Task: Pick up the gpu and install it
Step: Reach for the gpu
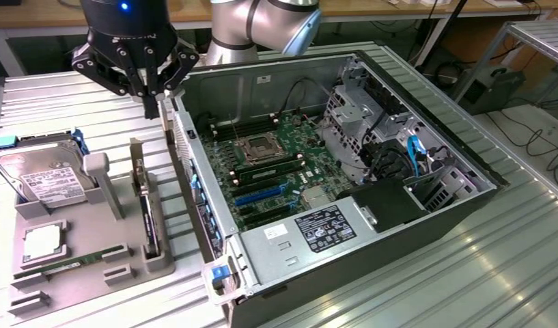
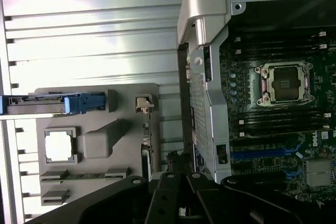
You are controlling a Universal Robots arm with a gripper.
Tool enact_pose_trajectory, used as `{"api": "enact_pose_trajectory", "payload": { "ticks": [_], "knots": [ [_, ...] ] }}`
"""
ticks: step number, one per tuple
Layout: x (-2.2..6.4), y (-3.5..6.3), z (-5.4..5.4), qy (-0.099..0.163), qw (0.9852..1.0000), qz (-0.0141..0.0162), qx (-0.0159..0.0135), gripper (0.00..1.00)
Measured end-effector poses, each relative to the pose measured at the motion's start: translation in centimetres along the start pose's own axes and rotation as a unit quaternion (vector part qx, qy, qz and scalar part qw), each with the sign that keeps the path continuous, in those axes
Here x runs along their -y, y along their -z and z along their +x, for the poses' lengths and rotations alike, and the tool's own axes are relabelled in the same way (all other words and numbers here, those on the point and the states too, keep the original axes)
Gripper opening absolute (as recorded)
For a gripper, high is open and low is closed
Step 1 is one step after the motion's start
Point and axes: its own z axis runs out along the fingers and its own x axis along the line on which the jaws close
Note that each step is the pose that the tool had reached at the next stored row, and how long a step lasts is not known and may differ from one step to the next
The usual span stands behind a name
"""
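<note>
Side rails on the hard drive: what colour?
Blue. The rails show best in the wrist view.

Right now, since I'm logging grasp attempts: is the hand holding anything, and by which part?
Nothing is held. The hand is shut and empty; the gpu stands on edge in its grey holder.

One each: gpu (image 1: pixel 149 219), hard drive (image 1: pixel 46 179), RAM stick (image 1: pixel 74 263), processor chip (image 1: pixel 42 242), computer case (image 1: pixel 251 85).
</note>
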Motion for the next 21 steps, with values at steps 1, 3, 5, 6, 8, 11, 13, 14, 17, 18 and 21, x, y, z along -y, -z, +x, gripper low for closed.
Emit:
{"api": "enact_pose_trajectory", "payload": {
  "ticks": [1,3,5,6,8,11,13,14,17,18,21],
  "knots": [
    [0.0,0.0,0.0,0.0,1.0,0.0,0.0,0.11],
    [0.0,0.0,0.0,0.0,1.0,0.0,0.0,0.11],
    [0.03,0.0,0.01,0.0,1.0,0.0,0.0,0.11],
    [0.06,0.01,0.02,0.0,1.0,0.0,-0.0001,0.11],
    [0.16,0.01,0.02,0.0,1.0,0.0,0.0,0.11],
    [0.34,0.01,0.07,0.0,1.0,0.0,0.0,0.11],
    [0.47,0.01,0.1,0.0,1.0,0.0,0.0,0.11],
    [0.53,0.01,0.12,0.0,1.0,0.0,0.0,0.11],
    [0.77,0.02,0.19,0.0,1.0,0.0,0.0,0.11],
    [0.81,0.02,0.21,0.0,1.0,0.0,0.0,0.11],
    [0.94,0.03,0.25,0.0,1.0,0.0,0.0,0.11]
  ]
}}
